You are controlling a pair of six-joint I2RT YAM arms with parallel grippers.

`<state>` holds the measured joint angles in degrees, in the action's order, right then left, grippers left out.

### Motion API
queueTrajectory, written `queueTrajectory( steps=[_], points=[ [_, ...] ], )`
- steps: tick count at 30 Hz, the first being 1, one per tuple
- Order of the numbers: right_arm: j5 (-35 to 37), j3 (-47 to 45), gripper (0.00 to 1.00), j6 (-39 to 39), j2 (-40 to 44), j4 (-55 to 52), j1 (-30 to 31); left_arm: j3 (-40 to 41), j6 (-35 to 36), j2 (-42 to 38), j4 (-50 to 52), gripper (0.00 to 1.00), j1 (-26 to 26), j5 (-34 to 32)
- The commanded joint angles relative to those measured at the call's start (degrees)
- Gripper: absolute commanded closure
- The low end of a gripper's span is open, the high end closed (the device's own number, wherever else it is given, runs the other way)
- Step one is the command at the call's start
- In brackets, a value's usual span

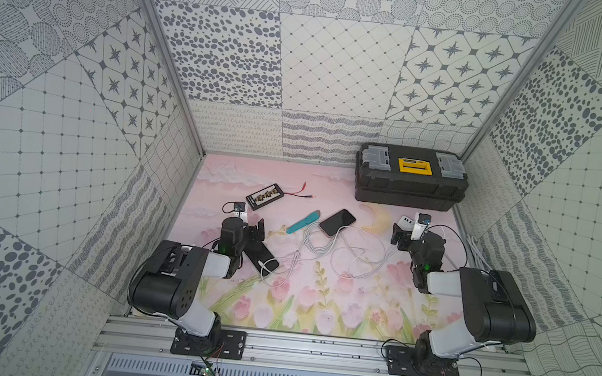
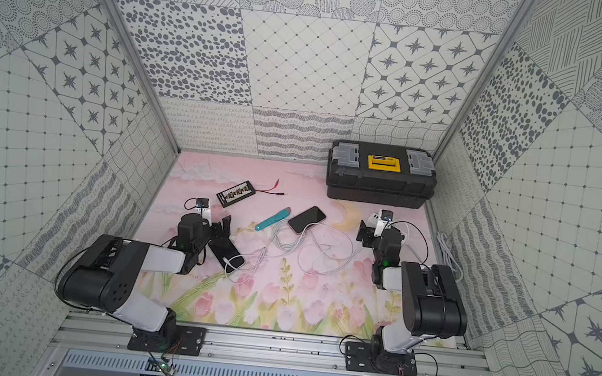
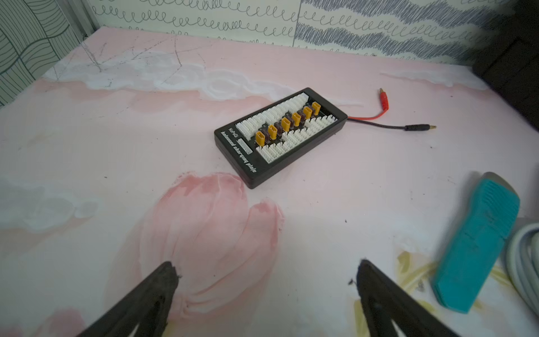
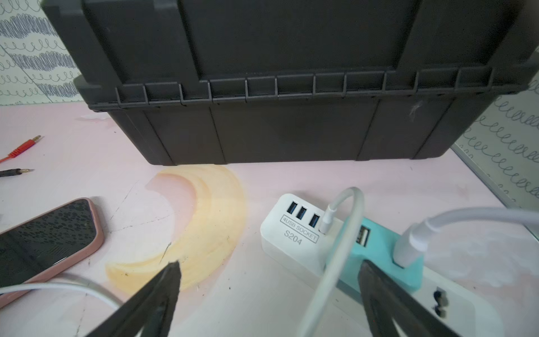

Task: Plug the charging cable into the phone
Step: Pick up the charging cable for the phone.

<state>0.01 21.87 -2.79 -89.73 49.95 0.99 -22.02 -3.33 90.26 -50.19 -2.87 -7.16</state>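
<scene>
Toolbox sits at worktop rear. Right pincer, wide & empty, hovers just in front of toolbox, nr power strip. Left pincer, wide & empty, well apart from toolbox. Pink-cased phone lies in front of toolbox, screen up; white charging cable coils just this side of it.

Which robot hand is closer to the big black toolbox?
Right. The right gripper sits just in front of the toolbox; the left gripper is far across the mat.
</scene>
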Motion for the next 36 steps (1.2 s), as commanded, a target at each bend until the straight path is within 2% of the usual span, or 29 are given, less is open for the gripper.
queueTrajectory(
  steps=[1, 19, 20, 23, 24, 26, 29, 30, 31, 33, 36],
  points=[
    [-0.2, 0.7, 0.03, 0.1, -0.2, 1.9, 0.2, -0.5, 0.3, 0.3, -1.3, 0.01, 0.0, 0.4],
    [-0.4, 0.7, 0.03, 0.0, -0.2, 1.9, 0.1, -0.6, 0.2, 0.3, -1.1, 0.01, 0.2, 0.6],
    [-0.4, 0.7, 0.03, -0.1, -0.3, 1.9, 0.0, -0.5, 0.3, -0.2, -1.4, 0.01, -0.3, -0.5],
    [0.0, 0.7, 0.03, -0.1, -0.2, 1.9, 0.1, -1.0, 0.1, -8.7, 5.7, 0.01, -4.3, -14.9],
    [1.2, 0.4, 0.03, -0.4, 0.7, 2.4, 0.1, -2.4, -1.0, -12.9, 10.7, 0.01, -5.1, -18.1],
    [4.7, 1.1, 0.03, -1.1, 5.4, -2.2, 0.4, -5.9, -8.7, -20.0, 24.4, 0.01, -5.3, -23.6],
    [10.9, 4.9, 0.03, -3.1, 15.7, -16.0, 2.0, -6.6, -26.4, -26.9, 37.8, 0.01, -5.3, -27.6],
    [11.1, 6.5, 0.03, -6.3, 18.4, -21.5, 2.1, -6.2, -34.1, -29.0, 41.4, 0.01, -4.8, -27.2],
    [10.4, 8.3, 0.03, -10.2, 21.0, -26.2, 2.2, -5.7, -38.6, -30.6, 43.4, 0.01, -3.5, -22.9],
    [5.7, 13.5, 0.03, -15.9, 24.4, -35.0, 3.0, -5.0, -41.2, -34.5, 45.1, 0.02, -1.0, -9.1],
    [-1.1, 22.4, 0.03, -16.5, 24.4, -47.2, 8.5, -7.5, -43.3, -38.3, 54.9, 0.09, -0.8, 2.7]
  ],
)
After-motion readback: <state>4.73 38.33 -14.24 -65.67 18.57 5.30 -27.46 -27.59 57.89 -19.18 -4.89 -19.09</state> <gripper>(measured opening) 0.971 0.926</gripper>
